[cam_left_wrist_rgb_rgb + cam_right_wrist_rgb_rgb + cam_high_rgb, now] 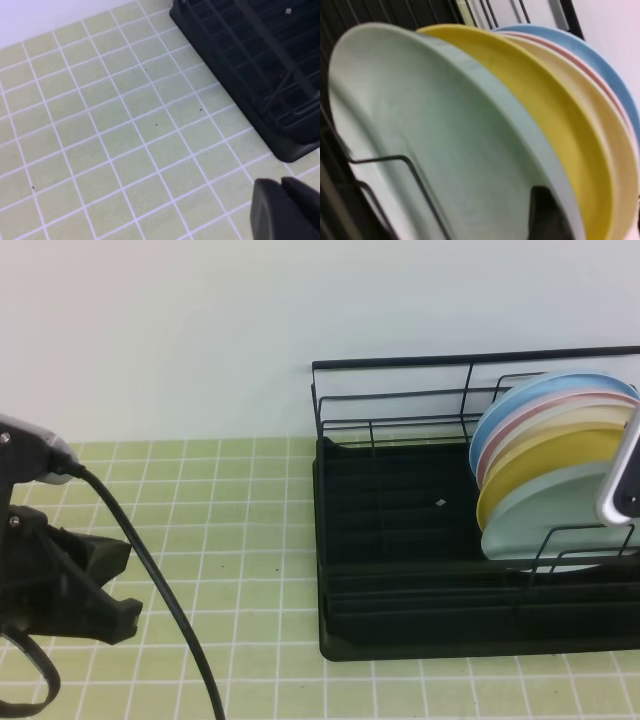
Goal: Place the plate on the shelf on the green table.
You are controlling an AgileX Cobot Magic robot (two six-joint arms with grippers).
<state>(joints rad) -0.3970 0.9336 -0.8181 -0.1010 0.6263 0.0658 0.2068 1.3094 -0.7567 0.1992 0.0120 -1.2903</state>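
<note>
A pale aqua plate stands on edge at the front of a row of 5 plates in the black wire shelf on the green table, leaning against a yellow plate; behind it sit a cream plate, a pink plate and a blue plate. The rack's right end and part of every plate run off the frame. Only a slim silver-and-black sliver of the right gripper shows at the right edge, overlapping the plates' rims; whether it touches the aqua plate, and how wide its fingers stand, cannot be told. In its wrist view, a dark blurred shape sits on the aqua rim. The left gripper, partly cut off, hangs over bare tile, pressed together and holding nothing.
</note>
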